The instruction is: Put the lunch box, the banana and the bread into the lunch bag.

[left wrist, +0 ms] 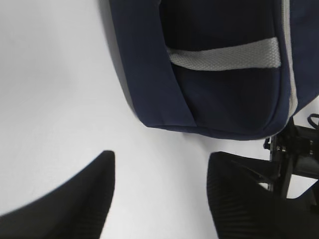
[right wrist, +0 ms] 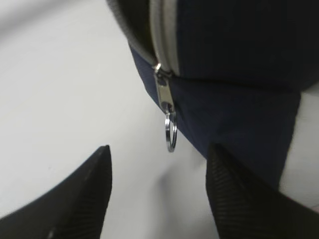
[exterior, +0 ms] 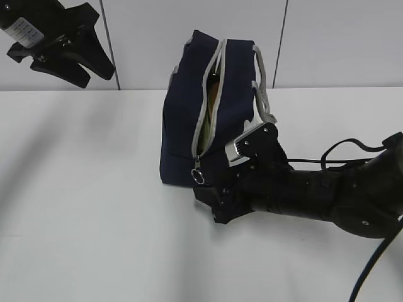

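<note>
The navy lunch bag (exterior: 182,126) stands on the white table, its grey zipper partly undone along the top. A tan sliver (exterior: 213,94) shows through the slot; I cannot tell what it is. The lunch box, the banana and the bread are hidden or out of view. The metal zipper pull with its ring (right wrist: 169,127) hangs at the bag's near end (exterior: 198,173). My right gripper (right wrist: 158,152) is open just below and in front of that ring, not touching it, low against the bag's near end (exterior: 217,182). My left gripper (exterior: 97,75) hangs open and empty, high at the far left.
In the left wrist view the lunch bag (left wrist: 224,89) and its grey strap handle (left wrist: 224,55) lie beyond the left gripper (left wrist: 160,155), with bare white table (left wrist: 60,99) under it. The right arm (exterior: 327,195) and its cable cross the table's right side.
</note>
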`<state>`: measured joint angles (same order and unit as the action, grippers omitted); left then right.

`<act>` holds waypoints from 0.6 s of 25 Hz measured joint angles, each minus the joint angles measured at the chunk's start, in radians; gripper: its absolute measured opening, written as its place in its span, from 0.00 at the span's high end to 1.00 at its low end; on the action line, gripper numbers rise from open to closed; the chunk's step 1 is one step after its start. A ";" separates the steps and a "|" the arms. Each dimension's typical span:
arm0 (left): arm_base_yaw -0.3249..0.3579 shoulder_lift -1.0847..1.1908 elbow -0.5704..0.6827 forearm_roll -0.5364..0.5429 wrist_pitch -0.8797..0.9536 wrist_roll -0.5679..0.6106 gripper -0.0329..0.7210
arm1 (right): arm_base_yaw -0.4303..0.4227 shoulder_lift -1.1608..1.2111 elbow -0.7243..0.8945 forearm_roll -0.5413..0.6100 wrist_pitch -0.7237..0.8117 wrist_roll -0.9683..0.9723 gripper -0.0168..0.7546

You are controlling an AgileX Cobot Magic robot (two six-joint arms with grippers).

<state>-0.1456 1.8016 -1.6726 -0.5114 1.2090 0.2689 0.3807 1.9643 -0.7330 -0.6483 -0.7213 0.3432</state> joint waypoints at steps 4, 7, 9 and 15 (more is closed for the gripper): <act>0.000 0.000 0.000 -0.003 -0.001 0.001 0.41 | 0.000 0.044 -0.048 0.000 -0.002 0.002 0.44; 0.000 0.000 0.000 -0.004 -0.001 0.001 0.41 | 0.000 0.069 -0.074 -0.002 -0.002 0.002 0.52; 0.000 0.000 0.000 -0.005 -0.001 0.001 0.41 | 0.000 0.080 -0.091 -0.002 -0.002 0.003 0.58; 0.000 0.000 0.000 -0.005 -0.002 0.002 0.41 | 0.000 0.104 -0.107 -0.007 -0.002 0.003 0.69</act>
<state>-0.1456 1.8016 -1.6726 -0.5163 1.2072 0.2707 0.3807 2.0685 -0.8398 -0.6549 -0.7232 0.3462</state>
